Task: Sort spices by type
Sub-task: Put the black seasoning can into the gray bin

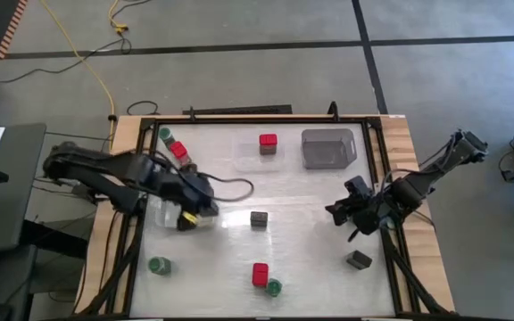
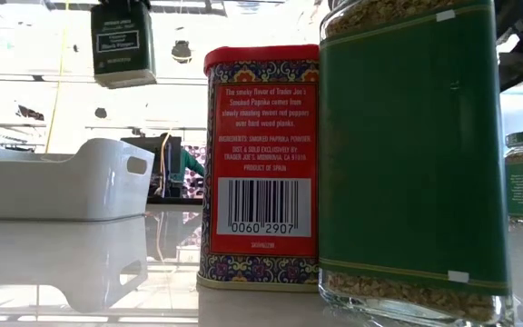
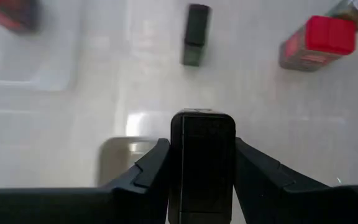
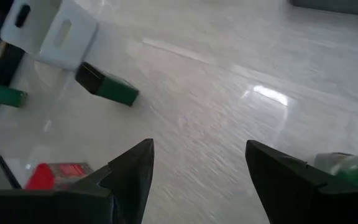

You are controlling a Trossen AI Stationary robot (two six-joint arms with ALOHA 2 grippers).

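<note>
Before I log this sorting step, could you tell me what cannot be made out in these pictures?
- Low view: the red tin and green jar hide the table behind them.
- Low view: the top edge cuts off whatever holds the dark tin.
- High view: the left pincer covers the tin it grips; all lettering is too small.
- The right pincer, open, waits at the right.

Overhead, you are looking straight down on the whole worktop (image 1: 310, 259). Low down, you are sitting at worktop level, almost against a red tin (image 2: 260, 163) and a green jar (image 2: 411, 154). Each wrist camera is peering forward past its own hand; the left hand (image 3: 202, 165) one is sharing that red tin with the low view.
</note>
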